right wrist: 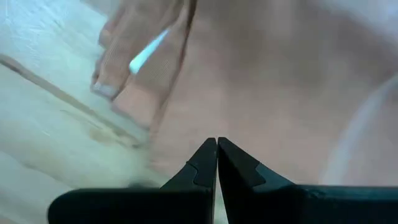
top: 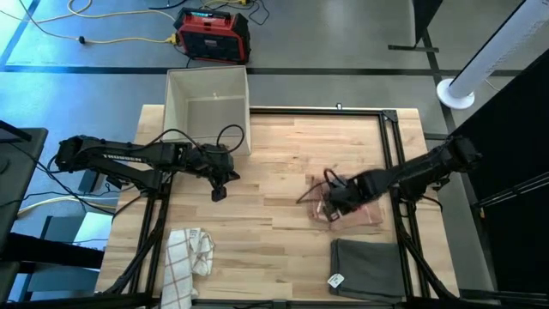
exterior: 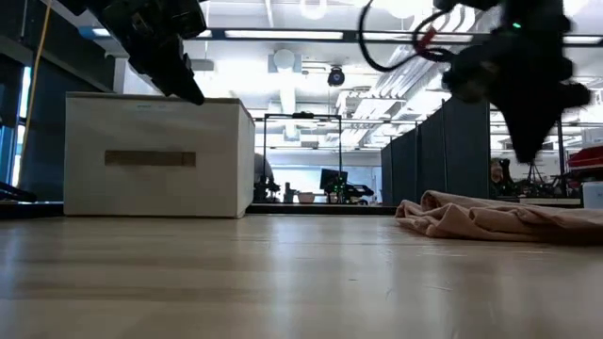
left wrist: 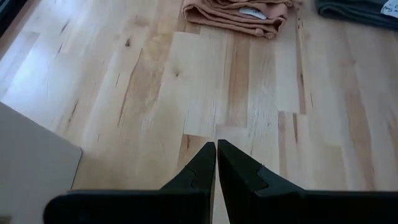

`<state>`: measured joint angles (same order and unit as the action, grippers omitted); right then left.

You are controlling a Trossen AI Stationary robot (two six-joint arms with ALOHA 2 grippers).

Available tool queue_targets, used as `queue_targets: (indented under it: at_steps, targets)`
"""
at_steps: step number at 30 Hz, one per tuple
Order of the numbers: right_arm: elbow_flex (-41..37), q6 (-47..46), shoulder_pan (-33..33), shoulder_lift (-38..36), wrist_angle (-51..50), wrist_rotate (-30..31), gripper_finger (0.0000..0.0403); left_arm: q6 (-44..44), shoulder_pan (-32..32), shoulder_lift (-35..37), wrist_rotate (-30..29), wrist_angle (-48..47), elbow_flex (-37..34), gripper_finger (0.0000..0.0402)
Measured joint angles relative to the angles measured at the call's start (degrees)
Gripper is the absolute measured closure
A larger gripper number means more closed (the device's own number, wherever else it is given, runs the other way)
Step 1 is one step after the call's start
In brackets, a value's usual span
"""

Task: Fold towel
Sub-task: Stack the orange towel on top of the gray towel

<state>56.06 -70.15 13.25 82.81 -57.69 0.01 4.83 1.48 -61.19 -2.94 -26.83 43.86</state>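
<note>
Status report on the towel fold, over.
Left end effector shut, idle above bare table. Right end effector shut, over the pink towel, grip on it unclear. Gray towel folded nearby; nothing in the way.

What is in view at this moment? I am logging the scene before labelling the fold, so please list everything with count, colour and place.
pink towel: 1, salmon pink, rumpled on the table's right half, under the right hand
grey towel: 1, dark grey, folded flat at the near right edge, white tag on it
checked towel: 1, white with red lines, bunched at the near left edge
box: 1, white, open-topped, far left corner of the table
table: 1, light wood
power unit: 1, red and black, on the floor beyond the table
left hand: 1, dark, shut, above bare wood left of centre
right hand: 1, dark, shut, low over the pink towel
</note>
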Motion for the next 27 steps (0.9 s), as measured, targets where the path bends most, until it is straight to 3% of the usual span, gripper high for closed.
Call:
queue_targets:
  at_steps: [4,7,17,21,27]
  targets:
    - [5.6,17.0,-9.4,0.0,-10.3,-5.2,0.0399,-0.2,0.0,0.0,1.3,0.0,0.0,0.0393]
    - [6.9,28.7,-17.2,0.0,-15.7,-9.5,0.0372,-0.2,0.0,0.0,4.9,0.1,0.0,0.0393]
    - [2.3,65.7,-28.4,0.3,-17.0,-2.5,0.0194,2.9,-0.1,0.0,10.3,0.0,0.0,0.0393]
    - [-0.8,73.2,-28.7,0.8,-11.9,-2.0,0.0157,4.1,-0.1,0.0,10.6,0.0,0.0,0.0393]
    - [-7.5,76.3,-28.9,0.9,-3.8,-1.5,0.0153,4.1,-0.1,0.0,10.6,0.0,0.0,0.0393]
